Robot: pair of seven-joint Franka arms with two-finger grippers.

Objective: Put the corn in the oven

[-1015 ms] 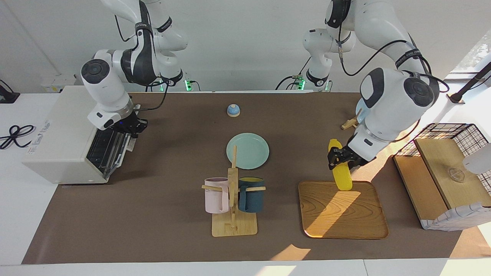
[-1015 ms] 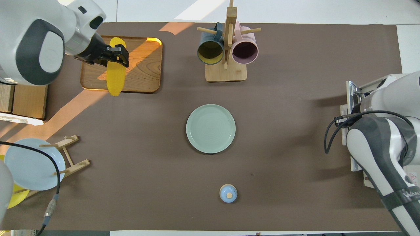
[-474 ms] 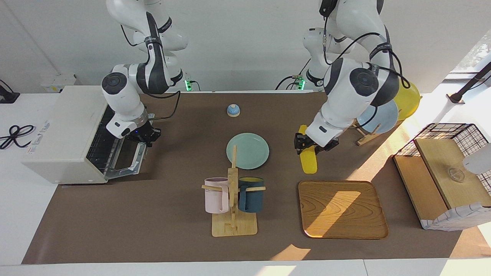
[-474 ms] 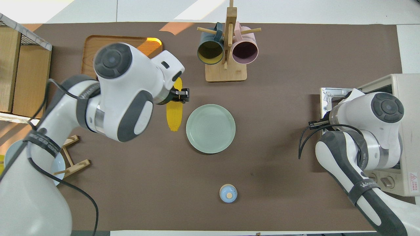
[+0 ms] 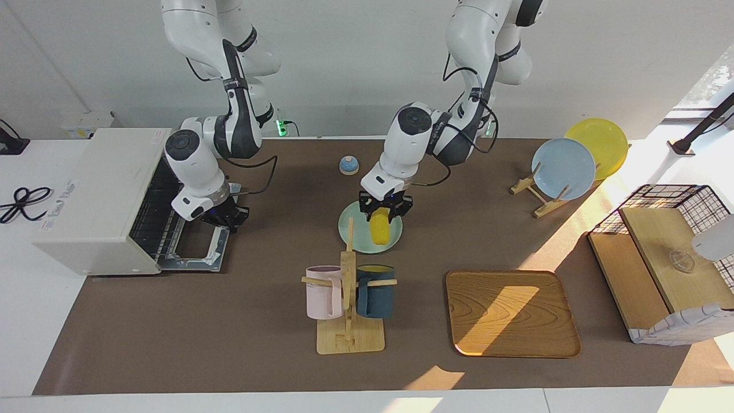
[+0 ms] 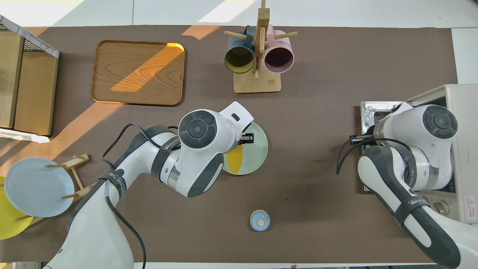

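The yellow corn (image 5: 379,228) (image 6: 236,163) hangs from my left gripper (image 5: 383,207) (image 6: 244,139), which is shut on its upper end. It is just over the green plate (image 5: 354,229) (image 6: 258,151) at the table's middle. The off-white oven (image 5: 94,192) (image 6: 460,108) stands at the right arm's end of the table. Its door (image 5: 195,252) (image 6: 373,112) is swung down almost flat, and the wire rack shows inside. My right gripper (image 5: 227,219) is shut at the door's outer edge, on the handle. In the overhead view the right arm hides most of that gripper.
A wooden mug rack (image 5: 347,298) with a pink and a dark blue mug stands farther from the robots than the plate. A wooden tray (image 5: 512,312) lies toward the left arm's end, past it a wire basket (image 5: 671,252). A plate stand (image 5: 565,166) and a small blue bell (image 5: 348,165) sit nearer the robots.
My left gripper carried the corn from over the wooden tray to over the green plate. My right gripper pulled the oven door down from about half open to almost flat.
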